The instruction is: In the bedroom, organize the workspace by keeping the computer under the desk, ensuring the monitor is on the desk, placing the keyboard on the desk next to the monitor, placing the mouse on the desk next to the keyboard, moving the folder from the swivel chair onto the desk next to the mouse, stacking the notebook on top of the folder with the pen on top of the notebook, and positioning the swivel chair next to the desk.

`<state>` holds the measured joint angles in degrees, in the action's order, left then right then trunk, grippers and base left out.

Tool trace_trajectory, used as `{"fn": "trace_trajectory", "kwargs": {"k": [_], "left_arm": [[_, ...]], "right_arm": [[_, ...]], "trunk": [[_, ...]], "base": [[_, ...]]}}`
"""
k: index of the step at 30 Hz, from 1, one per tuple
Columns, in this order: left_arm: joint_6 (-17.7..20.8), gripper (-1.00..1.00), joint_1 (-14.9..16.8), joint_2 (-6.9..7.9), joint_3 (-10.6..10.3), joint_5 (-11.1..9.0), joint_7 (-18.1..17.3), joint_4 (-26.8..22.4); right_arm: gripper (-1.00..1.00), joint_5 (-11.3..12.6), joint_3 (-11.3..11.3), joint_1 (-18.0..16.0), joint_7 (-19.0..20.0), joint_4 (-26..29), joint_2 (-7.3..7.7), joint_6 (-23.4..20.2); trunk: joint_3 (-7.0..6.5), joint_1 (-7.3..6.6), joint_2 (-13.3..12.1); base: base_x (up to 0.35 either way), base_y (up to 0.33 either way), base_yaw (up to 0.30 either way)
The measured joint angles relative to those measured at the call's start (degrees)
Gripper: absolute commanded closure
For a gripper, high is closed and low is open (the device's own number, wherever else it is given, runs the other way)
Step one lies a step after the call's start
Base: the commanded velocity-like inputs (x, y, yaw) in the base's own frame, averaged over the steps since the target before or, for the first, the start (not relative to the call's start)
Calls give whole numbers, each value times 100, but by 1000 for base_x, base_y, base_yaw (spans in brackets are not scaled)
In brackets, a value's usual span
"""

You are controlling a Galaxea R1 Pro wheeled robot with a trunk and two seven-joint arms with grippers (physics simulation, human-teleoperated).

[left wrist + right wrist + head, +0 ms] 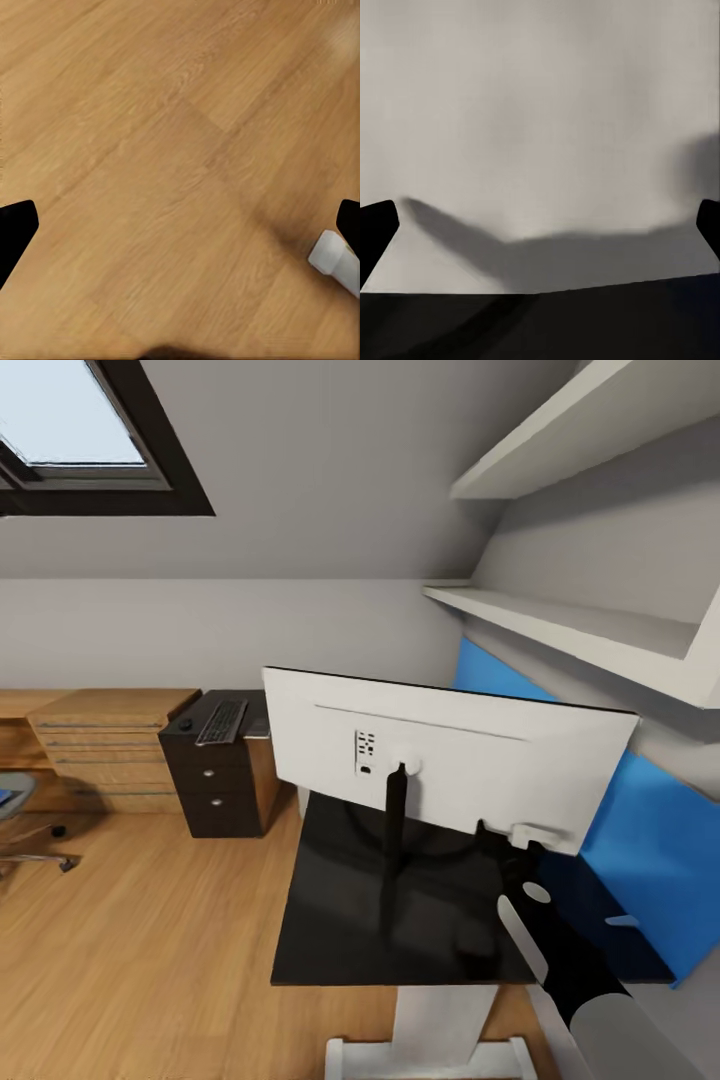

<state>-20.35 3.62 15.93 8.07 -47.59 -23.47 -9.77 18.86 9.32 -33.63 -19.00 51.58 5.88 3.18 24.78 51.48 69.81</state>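
The monitor (450,760) stands on the black desk (340,930) with its light grey back toward me. My right gripper (503,840) is open at the monitor's lower back edge, and that grey back (540,112) shows close between the spread fingers. My left gripper (180,225) hangs open over the wood floor. Beyond the desk, the keyboard (222,722) and the mouse (185,724) lie on top of the drawer unit. The swivel chair (22,830) stands at the far left, with the blue folder (5,797) on its seat. The computer, notebook and pen are out of view.
Light wooden low cabinets (110,745) stand against the back wall, left of the drawer unit (215,785). Shelves (570,625) and a blue wall panel (640,840) close off the right side. The desk's white leg (440,1025) is just below me, its foot (334,259) on the floor.
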Motion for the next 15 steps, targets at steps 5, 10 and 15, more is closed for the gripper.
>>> {"fn": "trace_trajectory", "kwargs": {"k": [5, 10, 15], "left_arm": [[-239, -100, 1, -21, -67, 30, 0, -8], [-410, -100, 2, -26, -92, 33, 5, -7], [-442, -100, 2, -27, -96, 34, 7, -7]], "right_arm": [[-100, -3, 0, 9, -40, 1, 0, 75], [-100, -10, 11, 11, -44, 3, -5, 82], [-100, -1, 25, 12, -53, 62, -36, 83]], "trunk": [[0, 0, 0], [0, 0, 0], [0, 0, 0]], "base": [[0, -35, 198], [0, -4, 32], [62, -11, 2]]}}
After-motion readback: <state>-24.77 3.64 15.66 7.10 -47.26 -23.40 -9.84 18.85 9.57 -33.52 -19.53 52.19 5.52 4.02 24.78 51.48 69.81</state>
